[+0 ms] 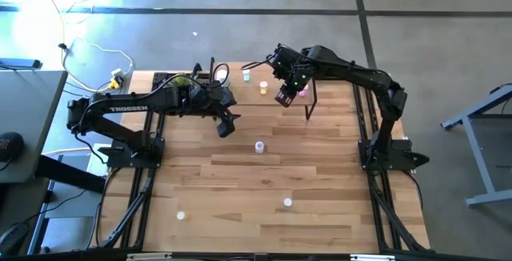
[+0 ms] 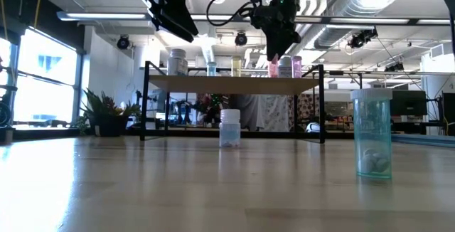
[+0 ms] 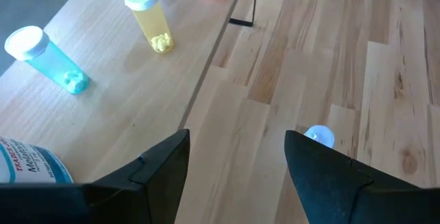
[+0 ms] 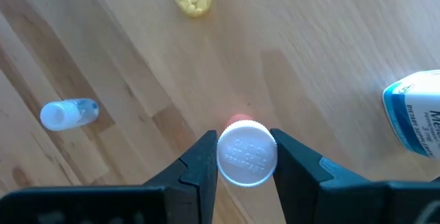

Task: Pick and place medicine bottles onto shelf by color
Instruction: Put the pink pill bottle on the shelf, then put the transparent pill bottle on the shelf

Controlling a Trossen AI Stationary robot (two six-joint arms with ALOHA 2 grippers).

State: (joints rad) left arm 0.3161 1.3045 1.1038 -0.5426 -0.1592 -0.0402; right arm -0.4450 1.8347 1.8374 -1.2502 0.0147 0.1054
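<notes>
Right gripper (image 4: 246, 157): over the shelf (image 2: 234, 84), jaws closed on the white cap of a pink bottle (image 2: 273, 67), cap seated squarely between both fingers | Left gripper (image 3: 237, 162): above the table (image 1: 320, 181), beside the shelf, jaws apart, empty | Pale blue bottle (image 3: 318, 136): on table, beyond the left jaws.

Industrial loft lab: exposed ceiling ducts (image 2: 355, 4), concrete floor (image 1: 240, 5).
</notes>
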